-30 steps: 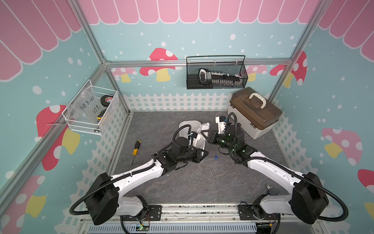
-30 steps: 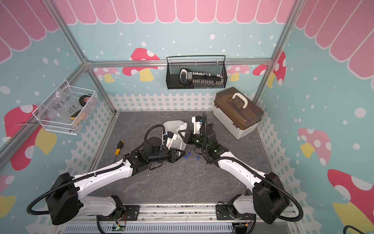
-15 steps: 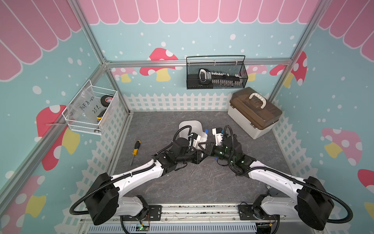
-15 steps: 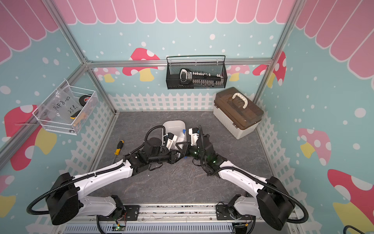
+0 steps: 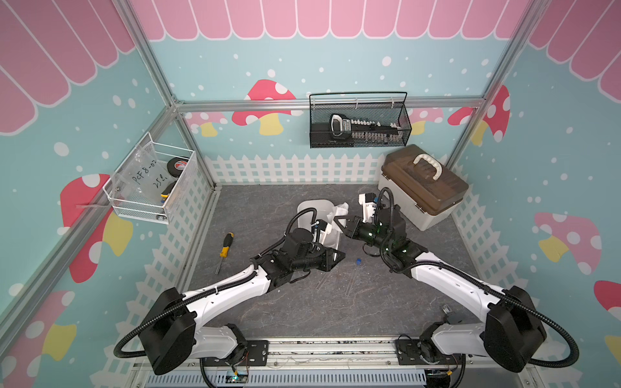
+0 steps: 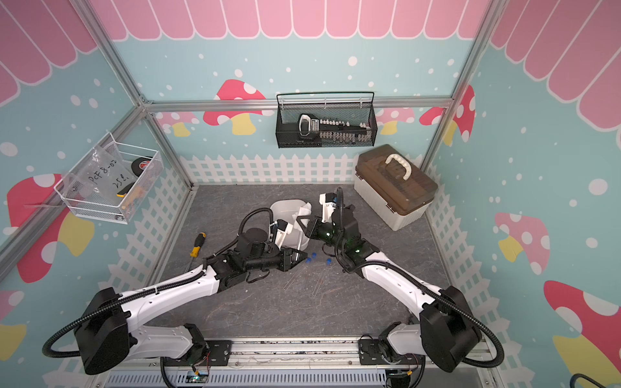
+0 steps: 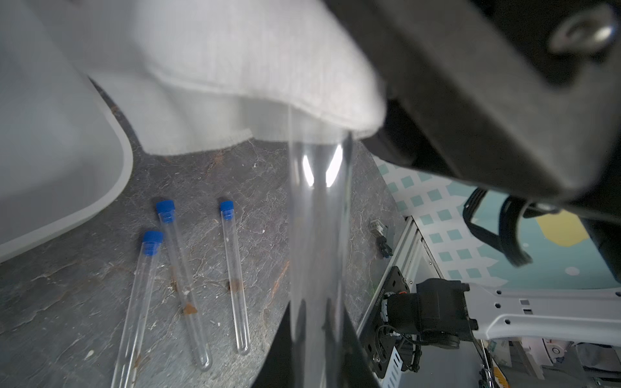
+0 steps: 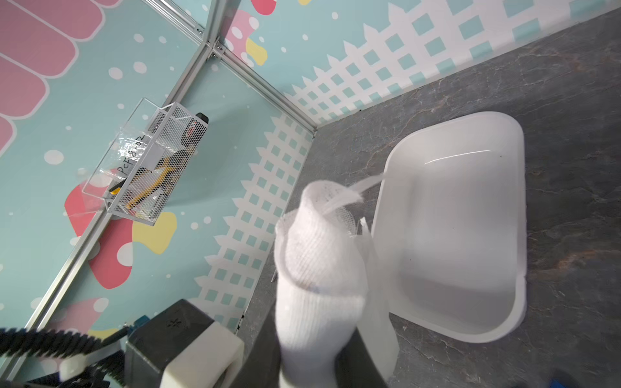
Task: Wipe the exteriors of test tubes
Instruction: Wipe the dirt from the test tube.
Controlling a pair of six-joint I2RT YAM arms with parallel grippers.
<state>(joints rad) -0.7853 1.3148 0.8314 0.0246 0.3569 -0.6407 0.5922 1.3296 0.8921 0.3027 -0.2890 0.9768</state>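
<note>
My left gripper (image 7: pixel 317 322) is shut on the lower end of a clear test tube (image 7: pixel 316 218). The tube's far end runs up into a white cloth (image 7: pixel 235 84). My right gripper (image 8: pixel 316 342) is shut on that cloth (image 8: pixel 319 262), which wraps the tube and hides its cap. In both top views the two grippers (image 5: pixel 339 257) (image 5: pixel 339 221) meet beside a white tray (image 5: pixel 312 208). Three more blue-capped test tubes (image 7: pixel 183 278) lie side by side on the grey floor, just in front of the left gripper (image 6: pixel 302 258).
A yellow-and-black screwdriver (image 5: pixel 224 247) lies on the floor at the left. A brown-lidded toolbox (image 5: pixel 423 186) stands at the back right. A black mesh basket (image 5: pixel 359 124) hangs on the back wall and a white wire basket (image 5: pixel 151 188) on the left wall.
My right gripper slid the cloth down the tube toward the left gripper, then back out to the far end. The left arm has barely moved.
</note>
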